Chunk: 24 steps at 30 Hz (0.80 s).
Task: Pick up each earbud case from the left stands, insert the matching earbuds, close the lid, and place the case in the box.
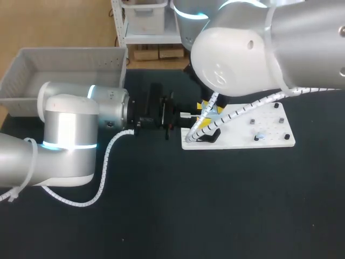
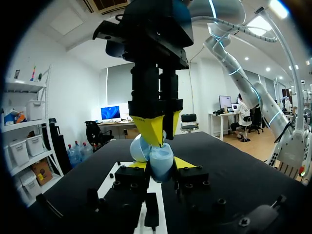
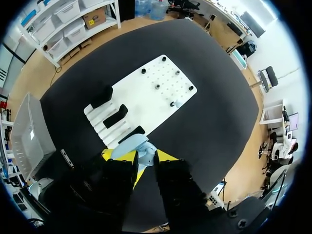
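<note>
A light blue earbud case [image 2: 161, 163] stands between the yellow tips of my left gripper [image 2: 162, 164], which is shut on it above the left end of the white board. Its rounded lid [image 2: 138, 148] stands open towards the left. My right gripper [image 2: 155, 139] comes down from above and meets the case at the lid. In the right wrist view the case [image 3: 132, 144] shows right at the right gripper [image 3: 145, 157]. One light blue earbud [image 3: 176, 104] lies on the white board [image 3: 146, 92]. In the head view my right arm hides the case.
The white board [image 1: 242, 127] lies right of centre with several black pegs and black case stands [image 3: 117, 116] at its left end. A grey box [image 1: 64, 70] stands at the table's far left corner. My left arm [image 1: 70, 135] lies across the left side.
</note>
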Motion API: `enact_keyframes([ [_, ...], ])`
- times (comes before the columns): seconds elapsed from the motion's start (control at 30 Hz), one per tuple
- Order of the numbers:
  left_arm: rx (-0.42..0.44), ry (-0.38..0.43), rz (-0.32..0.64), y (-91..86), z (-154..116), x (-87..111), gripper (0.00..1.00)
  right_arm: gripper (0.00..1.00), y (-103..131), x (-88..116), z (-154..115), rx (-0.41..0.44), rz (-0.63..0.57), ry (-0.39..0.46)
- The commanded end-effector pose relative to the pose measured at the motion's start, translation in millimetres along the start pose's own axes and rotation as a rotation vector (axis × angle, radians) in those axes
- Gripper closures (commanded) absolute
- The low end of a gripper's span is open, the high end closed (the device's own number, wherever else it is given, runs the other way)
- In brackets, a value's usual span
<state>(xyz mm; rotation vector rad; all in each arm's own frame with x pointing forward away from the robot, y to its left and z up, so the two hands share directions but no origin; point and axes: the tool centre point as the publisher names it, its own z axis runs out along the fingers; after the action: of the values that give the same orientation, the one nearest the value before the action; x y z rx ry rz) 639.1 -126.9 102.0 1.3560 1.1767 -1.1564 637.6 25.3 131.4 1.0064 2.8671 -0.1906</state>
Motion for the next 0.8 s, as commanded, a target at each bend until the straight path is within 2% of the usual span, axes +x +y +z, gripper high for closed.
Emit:
enact_keyframes([
  [0.03, -0.003, -0.003, 0.003, -1.3, 1.0, 0.9, 1.0, 0.0, -6.7, 1.5, -9.9, -0.028, 0.002, -0.002],
  [0.27, -0.003, -0.003, 0.003, -1.3, 1.0, 0.9, 1.0, 0.0, -40.9, 2.1, -36.6, -0.151, 0.029, 0.001],
  [0.4, -0.003, -0.003, 0.003, -1.3, 1.0, 0.9, 1.0, 0.0, -57.3, -6.4, -36.6, -0.22, -0.01, -0.049],
  [0.43, -0.003, -0.003, 0.003, -1.3, 1.0, 0.9, 1.0, 0.03, -61.0, -8.1, -35.5, -0.235, -0.036, -0.073],
  [0.5, -0.003, -0.003, 0.003, -1.3, 1.0, 0.9, 1.0, 0.17, -67.6, -12.8, -30.1, -0.253, -0.068, -0.1],
  [0.57, -0.003, -0.003, 0.003, -1.3, 1.0, 0.9, 1.0, 0.2, -73.1, -17.7, -21.8, -0.254, -0.085, -0.109],
  [0.7, -0.003, -0.003, 0.003, -1.3, 1.0, 0.9, 1.0, 0.35, -82.6, -29.7, -7.5, -0.25, -0.09, -0.109],
  [0.77, -0.003, -0.003, 0.003, -1.3, 1.0, 0.9, 1.0, 0.38, -85.7, -35.7, -2.6, -0.247, -0.096, -0.098],
  [0.8, -0.003, -0.003, 0.003, -1.3, 1.0, 0.9, 1.0, 0.46, -87.0, -39.1, -0.6, -0.251, -0.1, -0.093],
])
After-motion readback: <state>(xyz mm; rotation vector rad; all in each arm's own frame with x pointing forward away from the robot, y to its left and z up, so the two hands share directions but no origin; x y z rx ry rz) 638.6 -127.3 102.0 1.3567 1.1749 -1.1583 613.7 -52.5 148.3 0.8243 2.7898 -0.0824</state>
